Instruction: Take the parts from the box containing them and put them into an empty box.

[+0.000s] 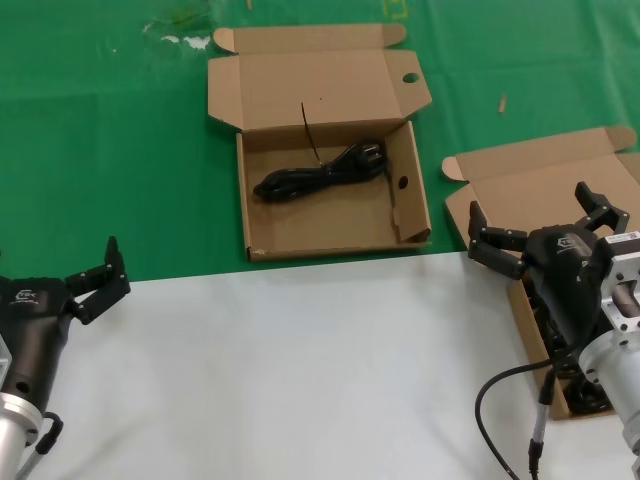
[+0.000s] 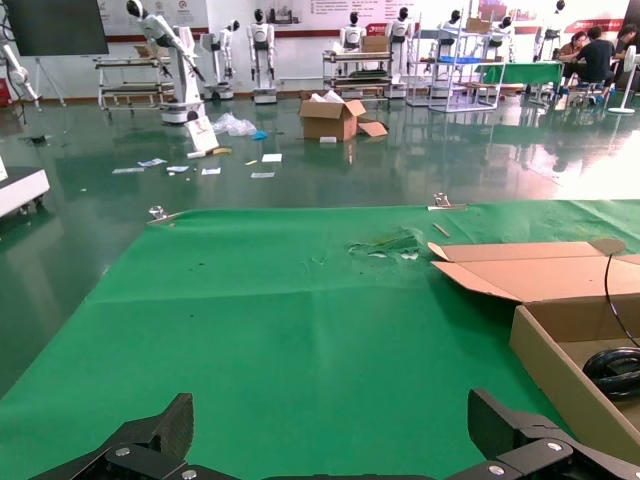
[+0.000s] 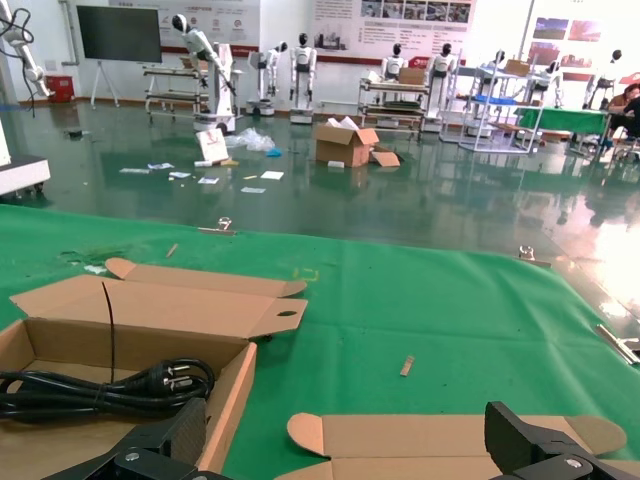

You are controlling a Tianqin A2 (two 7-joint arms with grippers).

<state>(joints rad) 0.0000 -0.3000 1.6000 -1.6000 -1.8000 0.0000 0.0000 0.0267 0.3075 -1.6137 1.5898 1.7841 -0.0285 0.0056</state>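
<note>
One black power cord (image 1: 320, 176) lies in the squarish box with round holes (image 1: 413, 180) at the table's middle back; it also shows in the right wrist view as the cord (image 3: 100, 385) and in the left wrist view as the cord (image 2: 615, 366). The narrower box (image 1: 528, 330) stands at the right with its lid (image 1: 545, 180) open, and dark cords (image 1: 588, 395) inside are mostly hidden by my right arm. My right gripper (image 1: 532, 215) hovers open over that box, holding nothing. My left gripper (image 1: 55, 268) waits open at the lower left over the white surface.
A green cloth (image 1: 100, 150) covers the back of the table and a white surface (image 1: 300, 370) covers the front. A black cable (image 1: 500, 400) hangs by my right arm. Small scraps (image 1: 503, 102) lie on the cloth.
</note>
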